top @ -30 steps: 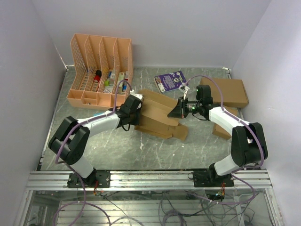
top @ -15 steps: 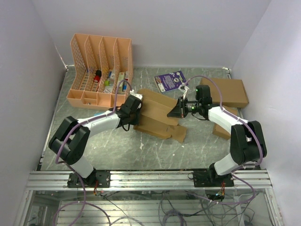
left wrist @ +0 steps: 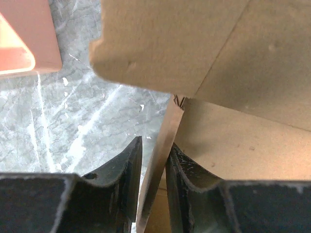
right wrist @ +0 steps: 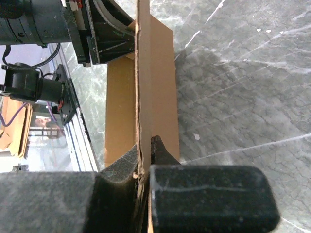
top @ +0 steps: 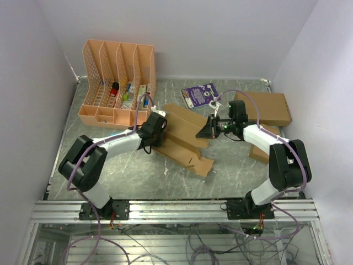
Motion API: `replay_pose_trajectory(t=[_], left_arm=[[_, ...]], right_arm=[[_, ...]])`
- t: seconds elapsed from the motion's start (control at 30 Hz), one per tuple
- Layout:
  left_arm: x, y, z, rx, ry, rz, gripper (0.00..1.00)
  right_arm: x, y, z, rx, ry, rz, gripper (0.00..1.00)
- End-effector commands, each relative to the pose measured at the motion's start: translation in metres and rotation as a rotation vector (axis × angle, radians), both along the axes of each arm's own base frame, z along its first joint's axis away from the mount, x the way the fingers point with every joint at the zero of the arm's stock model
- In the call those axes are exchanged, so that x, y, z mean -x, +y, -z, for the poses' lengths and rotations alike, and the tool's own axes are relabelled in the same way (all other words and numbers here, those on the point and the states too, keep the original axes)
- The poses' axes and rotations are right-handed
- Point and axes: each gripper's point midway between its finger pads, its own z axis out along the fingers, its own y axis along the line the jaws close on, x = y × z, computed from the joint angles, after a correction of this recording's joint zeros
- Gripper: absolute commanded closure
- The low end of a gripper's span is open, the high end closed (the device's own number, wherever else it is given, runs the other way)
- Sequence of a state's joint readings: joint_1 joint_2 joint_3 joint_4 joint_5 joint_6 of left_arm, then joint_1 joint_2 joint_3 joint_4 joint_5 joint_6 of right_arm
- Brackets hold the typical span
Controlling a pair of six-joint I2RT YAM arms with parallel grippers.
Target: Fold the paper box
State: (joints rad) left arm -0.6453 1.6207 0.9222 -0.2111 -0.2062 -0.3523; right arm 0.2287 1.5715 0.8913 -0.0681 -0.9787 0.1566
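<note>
The paper box [top: 185, 144] lies between both arms, long axis running upper-left to lower-right. The right pincer [right wrist: 146, 148] pinches its edge; the left pincer [left wrist: 154, 145] straddles it, slightly spread.

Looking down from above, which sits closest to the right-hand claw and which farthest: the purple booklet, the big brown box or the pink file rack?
Measured in the top view from the right gripper, which is shut on the paper box:
1. The purple booklet, just beyond it toward the back wall.
2. The big brown box, off to its right.
3. The pink file rack, in the far left corner.
</note>
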Motion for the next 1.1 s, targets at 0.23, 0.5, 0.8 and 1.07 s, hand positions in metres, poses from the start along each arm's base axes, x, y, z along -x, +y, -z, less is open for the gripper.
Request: replay_pose_trajectory(t=[0.23, 0.5, 0.8, 1.07], left_arm=[[-0.007, 0.005, -0.01, 0.001, -0.032, -0.031, 0.71], [-0.01, 0.011, -0.003, -0.057, -0.066, -0.021, 0.93], [-0.01, 0.011, -0.009, -0.075, -0.106, 0.001, 0.73], [-0.01, 0.005, -0.028, -0.002, -0.14, -0.009, 0.63]], right_arm=[[0.002, -0.004, 0.007, 0.014, 0.016, 0.004, 1.0], [0.003, -0.003, 0.006, 0.035, -0.013, -0.004, 1.0], [0.003, -0.001, 0.005, 0.054, -0.047, -0.012, 1.0], [0.004, 0.0, -0.003, 0.056, -0.101, -0.024, 1.0]])
